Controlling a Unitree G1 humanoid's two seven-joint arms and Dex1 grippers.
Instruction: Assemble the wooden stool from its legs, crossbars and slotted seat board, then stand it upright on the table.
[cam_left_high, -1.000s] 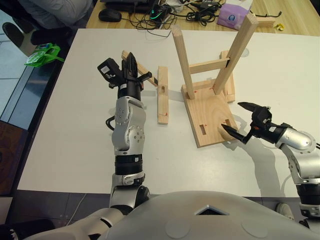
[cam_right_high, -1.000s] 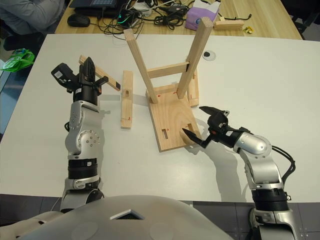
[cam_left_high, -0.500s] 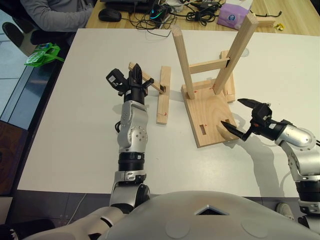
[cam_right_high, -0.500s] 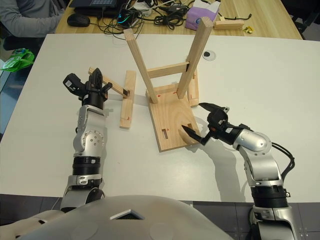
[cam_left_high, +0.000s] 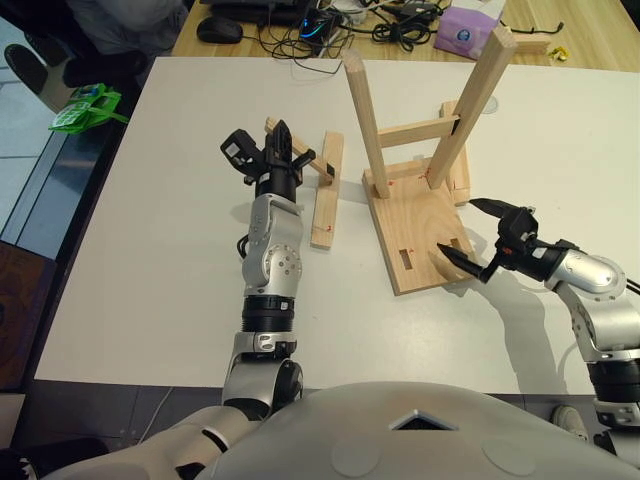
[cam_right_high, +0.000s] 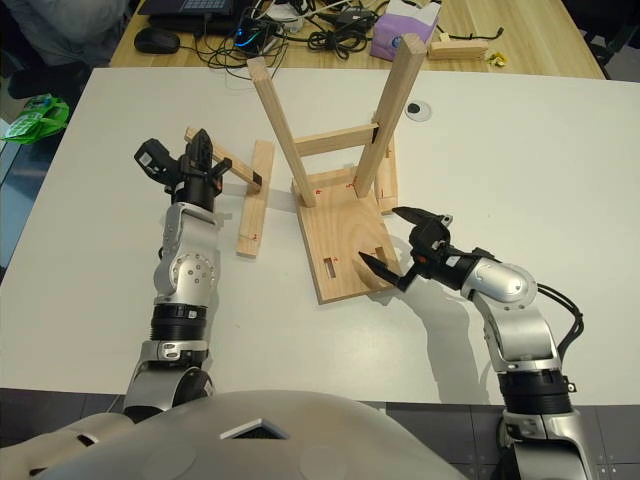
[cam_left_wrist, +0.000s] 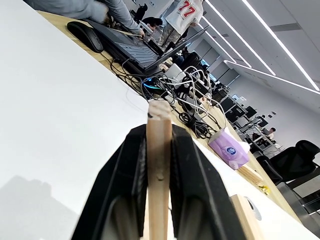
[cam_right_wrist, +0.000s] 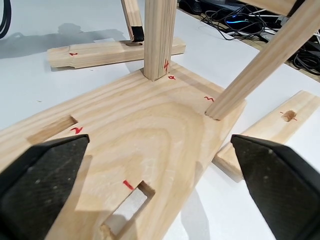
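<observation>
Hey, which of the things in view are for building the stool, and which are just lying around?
For the stool: seat board, two upright legs, fitted crossbar, loose leg, crossbar in the left gripper.
Just lying about: mouse, cables, purple packet, green bag.

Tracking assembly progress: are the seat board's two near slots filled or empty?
Empty. Both slots are bare cut-outs in the seat board; legs stand only at its far end.

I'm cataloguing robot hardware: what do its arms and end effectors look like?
Both arms are rounded silver-grey shells with black joint rings and black cables. Left end effector and right end effector are black, each with two tapering fingers.
</observation>
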